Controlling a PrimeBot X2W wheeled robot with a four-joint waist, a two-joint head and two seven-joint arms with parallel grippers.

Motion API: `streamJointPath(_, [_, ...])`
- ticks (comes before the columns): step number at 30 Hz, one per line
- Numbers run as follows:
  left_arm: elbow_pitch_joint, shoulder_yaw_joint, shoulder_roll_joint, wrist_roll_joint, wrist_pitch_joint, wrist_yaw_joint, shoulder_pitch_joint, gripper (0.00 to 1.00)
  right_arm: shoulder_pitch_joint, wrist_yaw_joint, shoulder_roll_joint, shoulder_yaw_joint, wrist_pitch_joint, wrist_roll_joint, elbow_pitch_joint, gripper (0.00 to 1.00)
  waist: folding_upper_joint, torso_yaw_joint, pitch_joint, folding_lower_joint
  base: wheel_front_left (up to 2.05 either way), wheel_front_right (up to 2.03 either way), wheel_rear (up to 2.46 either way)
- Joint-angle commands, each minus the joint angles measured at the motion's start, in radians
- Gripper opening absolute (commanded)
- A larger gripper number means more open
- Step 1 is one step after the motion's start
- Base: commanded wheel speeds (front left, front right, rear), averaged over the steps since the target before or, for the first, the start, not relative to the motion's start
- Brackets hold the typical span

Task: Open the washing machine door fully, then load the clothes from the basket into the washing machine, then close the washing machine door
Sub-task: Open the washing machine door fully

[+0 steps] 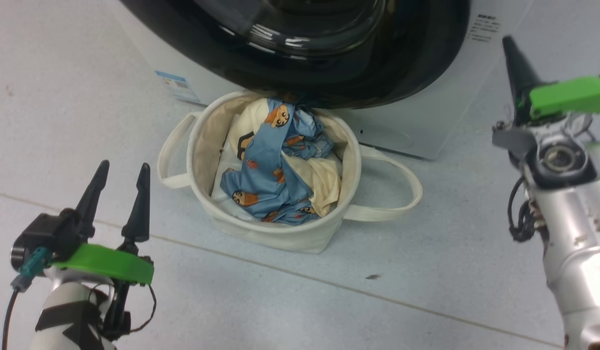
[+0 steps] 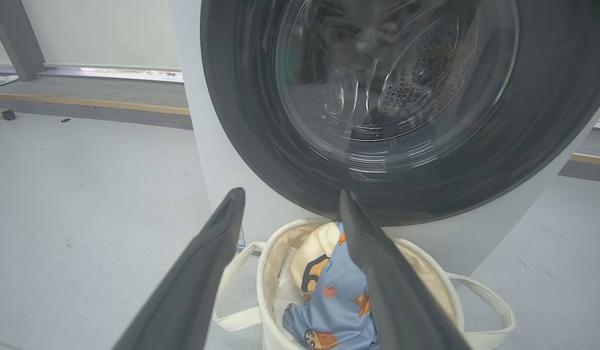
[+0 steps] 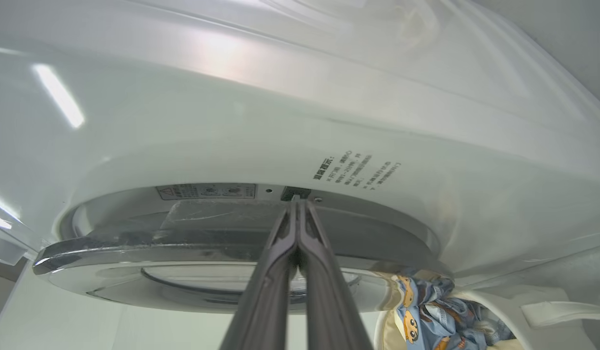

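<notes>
right gripper pinched shut on nothing, tips at the latch edge of the washing machine door. left gripper spread wide, empty. clothes all lie in the basket below the door. opening looks barely begun; loading and closing remain.

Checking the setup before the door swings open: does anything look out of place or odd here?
One thing: the basket sits right under the washing machine door, and the bear-print clothes heap up to its black lower rim, so they might brush it as it swings. Nothing looks spilled or damaged.
</notes>
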Motion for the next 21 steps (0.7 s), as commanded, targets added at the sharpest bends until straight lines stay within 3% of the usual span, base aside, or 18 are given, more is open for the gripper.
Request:
streamJointPath(1, [-0.030,0.035,0.041,-0.008,-0.012,-0.005,-0.033,1.00,-0.058,0.000,0.000,0.022,0.007,0.008,-0.044,0.00,0.0000,0.008,0.012,0.0000,0.00,0.00,0.00])
streamJointPath(13, [-0.033,0.026,0.039,-0.018,-0.012,-0.005,-0.053,1.00,-0.174,0.000,-0.013,0.050,0.109,0.105,-0.027,0.00,0.0000,0.041,0.064,0.0000,0.00,0.00,0.00])
streamJointPath(21, [-0.023,0.036,0.041,-0.011,-0.012,-0.006,-0.046,1.00,-0.178,0.000,0.005,0.121,0.299,0.153,0.028,0.00,0.0000,0.024,0.039,0.0000,0.00,0.00,0.00])
